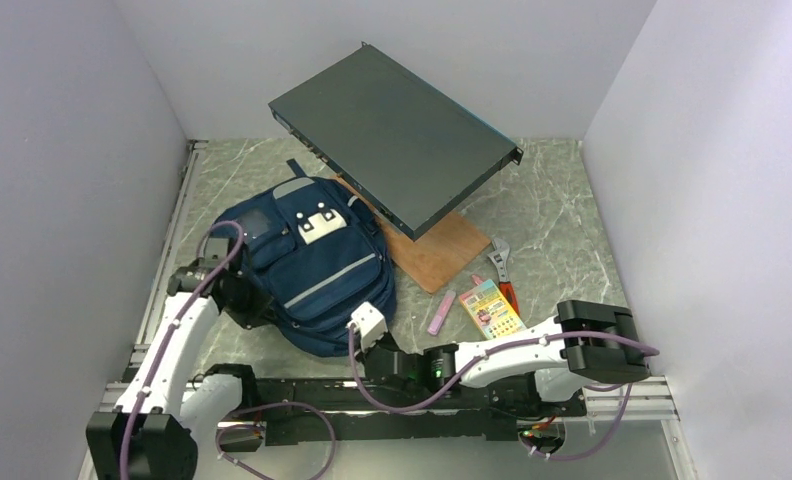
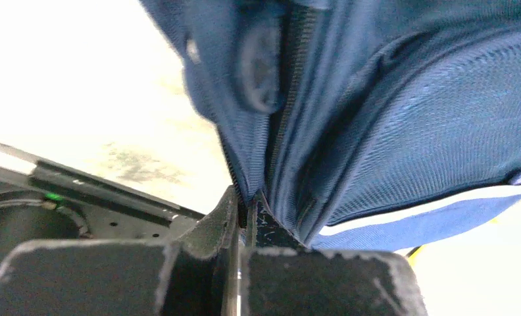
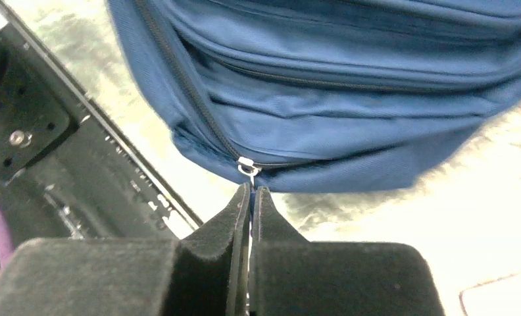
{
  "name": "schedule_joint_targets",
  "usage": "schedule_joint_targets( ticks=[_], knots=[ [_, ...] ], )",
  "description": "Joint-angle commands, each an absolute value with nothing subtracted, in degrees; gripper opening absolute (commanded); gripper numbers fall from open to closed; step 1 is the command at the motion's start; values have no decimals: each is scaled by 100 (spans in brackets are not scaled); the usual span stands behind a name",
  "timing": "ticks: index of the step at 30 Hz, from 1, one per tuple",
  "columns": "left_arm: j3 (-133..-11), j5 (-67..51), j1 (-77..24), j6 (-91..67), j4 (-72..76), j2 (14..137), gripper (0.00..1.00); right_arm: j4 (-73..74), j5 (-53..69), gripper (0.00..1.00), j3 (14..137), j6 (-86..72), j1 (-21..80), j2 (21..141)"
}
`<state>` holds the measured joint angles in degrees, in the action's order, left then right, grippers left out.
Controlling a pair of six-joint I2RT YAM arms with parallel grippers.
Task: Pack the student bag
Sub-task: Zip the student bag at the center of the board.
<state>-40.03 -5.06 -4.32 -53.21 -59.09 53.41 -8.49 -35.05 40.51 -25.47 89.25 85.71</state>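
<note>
The right gripper (image 3: 252,194) is pinched shut on the small silver zip tab (image 3: 247,172), which slips down between its two black, fuzzy fingers (image 3: 235,220). The tab hangs from a dark zip that runs along the near end of the bag (image 3: 350,99). That end is soft blue cloth in puffy folds. From above, this gripper (image 1: 370,322) sits at the bag's near corner, close to the near edge of the counter (image 1: 552,220). The left gripper (image 2: 245,207) is closed tight on a fold of the bag (image 2: 389,118) right beside another dark zip. The cloth there looks woven and a bit rough, and a pale stripe (image 2: 429,210) runs across it. From above, the left gripper (image 1: 234,290) is at the bag's left side, near the left edge of the counter. The bag (image 1: 307,250) lies flat on the left half of the counter, round and lumpy. The counter is grey-green stone with white veins. Just beside the bag, toward the far edge, a flat black box (image 1: 392,135) tilts up with one corner down on a thin brown wood board (image 1: 442,250). Toward the right near corner lie a metal wrench (image 1: 500,262), a bright card pack (image 1: 491,308) and a small pink stick (image 1: 441,312), close together.
</note>
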Motion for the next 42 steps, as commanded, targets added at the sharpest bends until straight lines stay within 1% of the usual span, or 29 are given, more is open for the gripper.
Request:
schedule_joint_targets(
  ticks=[1,3,6,10,13,15,17,19,20,22,23,25,26,27,28,29,30,32,33,34,36,37,38,40,42],
  knots=[
    [-4503,829,630,-4540,-6488,5148,0,-294,-4469,0,3649,-2880,8760,8351],
    [-4487,674,1019,-4385,-6470,5094,0,-177,-4575,0,3576,-3070,8611,8364],
    [-4429,484,1352,-4359,-6559,5077,0,-177,-4656,0,3522,-3192,8454,8325],
    [-4429,663,1449,-4440,-6721,4825,0,129,-4805,0,3574,-3373,7901,8247],
    [-4444,808,1450,-4462,-6779,4456,0,-230,-4638,0,3440,-3090,7497,8144],
    [-4464,735,1450,-4381,-6752,4259,0,-705,-4235,0,3322,-2759,7319,8087],
    [-4446,457,1450,-4221,-6657,4129,0,-1351,-3512,0,3105,-2314,7304,7881],
    [-4361,-101,1450,-3973,-6521,4061,4,-1781,-2935,0,2902,-2269,7304,7644],
    [-4307,-430,1450,-3833,-6431,4042,7,-1863,-2824,0,2832,-2319,7304,7573],
    [-4135,-1040,1450,-3532,-6228,3981,13,-1857,-2655,10,2752,-2462,7271,7472],
    [-4059,-1307,1449,-3373,-6169,3953,17,-1787,-2538,16,2723,-2533,7238,7414],
    [-3985,-1576,1450,-3191,-6139,3828,30,-1751,-2023,30,2583,-2652,7154,7180],
    [-3974,-1689,1450,-3098,-6132,3745,40,-1862,-1679,37,2421,-2691,7101,7014],
    [-3984,-1789,1446,-3008,-6112,3642,50,-1990,-1370,46,2255,-2756,7054,6802],
    [-4015,-1863,1450,-2939,-6121,3548,58,-2133,-1089,53,2059,-2805,7021,6605],
    [-4072,-1914,1450,-2885,-6140,3454,64,-2258,-849,60,1895,-2845,6996,6393],
    [-4141,-2019,1449,-2811,-6154,3367,69,-2340,-691,66,1716,-2883,6972,6188],
    [-4186,-2560,1449,-2565,-5936,3117,68,-2516,-499,78,1471,-2872,6934,5793],
    [-4153,-3065,1443,-2440,-5756,2985,71,-2650,-412,81,1332,-2840,6889,5634],
    [-4045,-3430,1439,-2407,-5544,2843,74,-2782,-327,84,1246,-2808,6838,5492],
    [-3820,-4167,1387,-2461,-5066,2599,74,-2991,-125,85,1183,-2664,6682,5448],
    [-3722,-4405,1320,-2542,-4872,2521,74,-3062,-62,85,1205,-2569,6613,5493],
    [-3650,-4550,1211,-2639,-4710,2475,75,-3094,-31,82,1276,-2488,6523,5582],
    [-3583,-4472,814,-2783,-4499,2421,76,-3233,382,74,1408,-2383,6280,5841],
    [-3621,-3990,28,-2927,-4447,2391,80,-3511,860,72,1529,-2396,5960,6155]
  ],
)
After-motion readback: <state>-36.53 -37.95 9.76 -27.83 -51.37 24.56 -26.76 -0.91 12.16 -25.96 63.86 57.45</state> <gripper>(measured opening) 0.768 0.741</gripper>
